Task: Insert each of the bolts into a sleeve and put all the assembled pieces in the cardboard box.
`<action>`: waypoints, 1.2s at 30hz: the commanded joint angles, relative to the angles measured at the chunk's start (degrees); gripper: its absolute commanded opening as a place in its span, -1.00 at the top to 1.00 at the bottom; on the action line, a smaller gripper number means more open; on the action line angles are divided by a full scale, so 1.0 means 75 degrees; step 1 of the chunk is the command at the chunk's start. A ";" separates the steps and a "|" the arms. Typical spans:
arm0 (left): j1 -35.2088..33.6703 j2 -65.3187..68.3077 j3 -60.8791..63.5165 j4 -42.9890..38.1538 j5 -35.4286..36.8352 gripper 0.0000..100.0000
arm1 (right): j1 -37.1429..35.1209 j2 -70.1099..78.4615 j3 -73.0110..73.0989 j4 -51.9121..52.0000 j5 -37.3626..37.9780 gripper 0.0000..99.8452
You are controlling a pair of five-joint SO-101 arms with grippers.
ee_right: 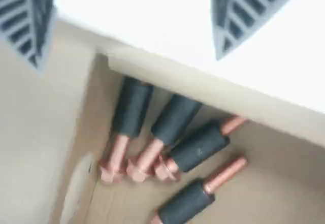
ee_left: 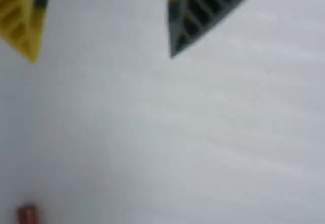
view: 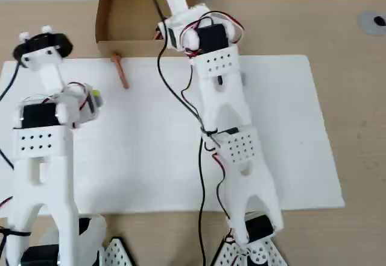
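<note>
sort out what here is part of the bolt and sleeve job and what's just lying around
Job:
cardboard box
four sleeved bolts inside it
loose bolt, no sleeve, just outside the box

Lying about:
white sheet
grey disc on the table

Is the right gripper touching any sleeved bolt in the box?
Apart. The right wrist view shows the open right gripper clear of the sleeved bolts, bare cardboard box wall between them.

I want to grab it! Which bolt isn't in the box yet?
Find the brown cardboard box beyond the white sheet. On that sheet, before the box's front wall, lies one copper-coloured bolt: alone, bare, unlike the black-sleeved bolts inside.
</note>
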 commanded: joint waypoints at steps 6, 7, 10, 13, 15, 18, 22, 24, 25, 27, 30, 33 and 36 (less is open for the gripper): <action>0.0797 0.1717 -0.2379 0.1348 0.1184 0.63 | -0.0018 -0.2338 -0.0475 0.1829 -0.0258 0.49; 0.0785 0.2139 -0.2661 0.1500 0.1325 0.63 | 0.0123 -0.2561 -0.0475 0.1829 -0.0246 0.49; 0.0785 0.3382 -0.3552 0.1770 0.1582 0.63 | 0.0334 -0.3276 -0.0451 0.1829 -0.0223 0.49; 0.0797 0.4401 -0.4337 0.1793 0.1899 0.64 | 0.0475 -0.3851 -0.0440 0.1829 -0.0223 0.49; 0.0809 0.4964 -0.4759 0.1770 0.2227 0.64 | 0.0486 -0.4132 -0.0416 0.1840 -0.0223 0.49; 0.0762 0.5714 -0.5462 0.1758 0.2743 0.64 | 0.0475 -0.4566 0.0135 0.1840 -0.0223 0.49; 0.0750 0.6523 -0.6271 0.1641 0.2743 0.64 | 0.0463 -0.5304 0.1588 0.1840 -0.0246 0.49; 0.0750 0.6863 -0.6611 0.1536 0.2708 0.64 | 0.0463 -0.5726 0.2467 0.1840 -0.0258 0.49; 0.0738 0.7027 -0.6799 0.1536 0.2719 0.64 | 0.0463 -0.5960 0.2936 0.1840 -0.0258 0.49; 0.0738 0.7367 -0.7068 0.1430 0.2743 0.64 | 0.0463 -0.6464 0.3944 0.1829 -0.0258 0.49; 0.0738 0.7824 -0.7432 0.1207 0.2755 0.64 | 0.0463 -0.7344 0.5503 0.1829 -0.0258 0.49; 0.0738 0.8293 -0.7689 0.0914 0.2719 0.64 | 0.0463 -0.8293 0.6968 0.1817 -0.0258 0.49; 0.0727 0.8774 -0.7994 0.0703 0.2708 0.64 | 0.0475 -0.9207 0.8258 0.1747 -0.0258 0.49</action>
